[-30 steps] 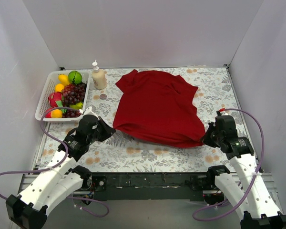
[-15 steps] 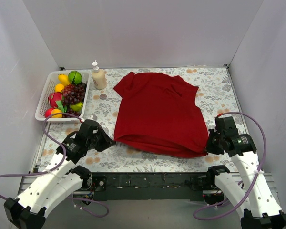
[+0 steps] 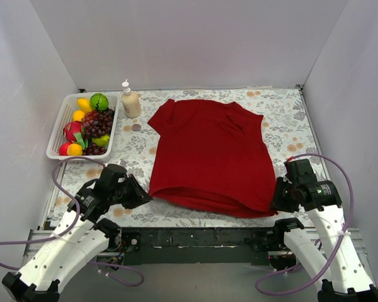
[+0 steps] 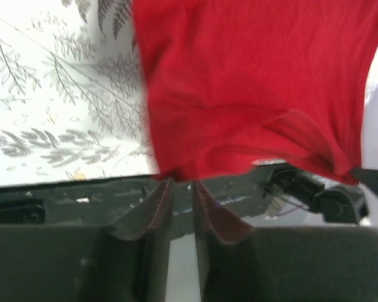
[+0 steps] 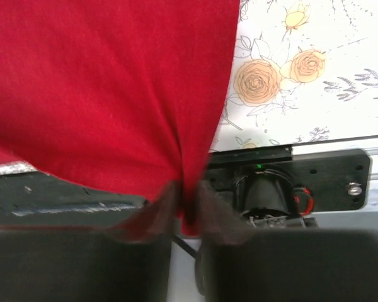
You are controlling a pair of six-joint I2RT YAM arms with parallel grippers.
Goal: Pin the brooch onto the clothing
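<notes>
top external view: red shirt [image 3: 208, 151] is spread out on the table [image 3: 283, 119], and the brooch [image 3: 136, 126] sits just off the shirt's far left sleeve. left gripper [image 3: 143, 196] is almost closed, nipping the shirt's near left hem corner. right gripper [image 3: 275, 202] is clamped on the near right corner, fabric bunched between its fingers.

Nothing legible shows in any view: the pump bottle [image 3: 130, 102] has no readable label, the T-shirt [image 3: 208, 151] is plain, and the bench [image 3: 290, 126] bears only floral print.
</notes>
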